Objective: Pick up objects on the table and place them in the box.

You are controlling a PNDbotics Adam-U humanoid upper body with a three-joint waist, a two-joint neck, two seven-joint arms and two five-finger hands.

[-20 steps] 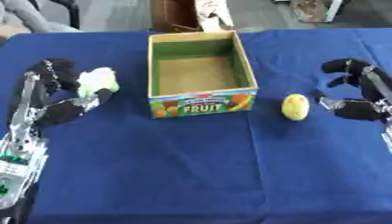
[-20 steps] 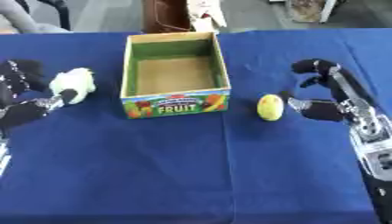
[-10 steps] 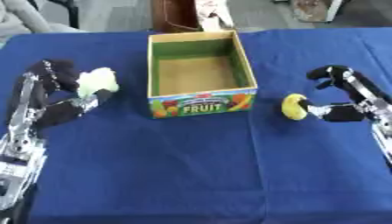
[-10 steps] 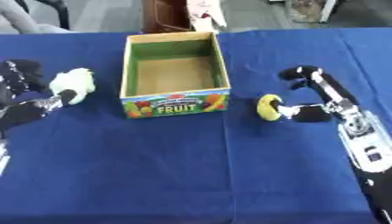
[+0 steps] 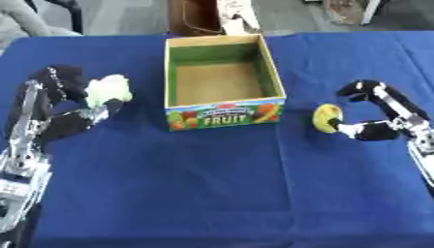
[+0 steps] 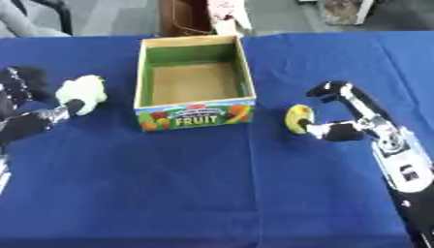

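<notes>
An open cardboard fruit box (image 5: 224,112) with a green lining stands at the table's middle, nothing visible inside. Right of it a yellow fruit (image 5: 325,117) lies on the blue cloth. My right hand (image 5: 395,106) is beside it: the thumb tip touches the fruit's right side, while the arched fingers stay apart from it, above and to its right. On the left, a pale green and white lump (image 5: 108,89) sits between the fingers and thumb of my left hand (image 5: 57,87), which curl round it.
The blue cloth (image 5: 212,184) covers the whole table, with bare cloth in front of the box. Beyond the far edge stand a brown box (image 5: 196,18) with something white on it and a grey chair (image 5: 25,22).
My right hand has come down to the yellow fruit, and its thumb now touches it. The fruit, the box and my left hand with the pale lump have stayed put.
</notes>
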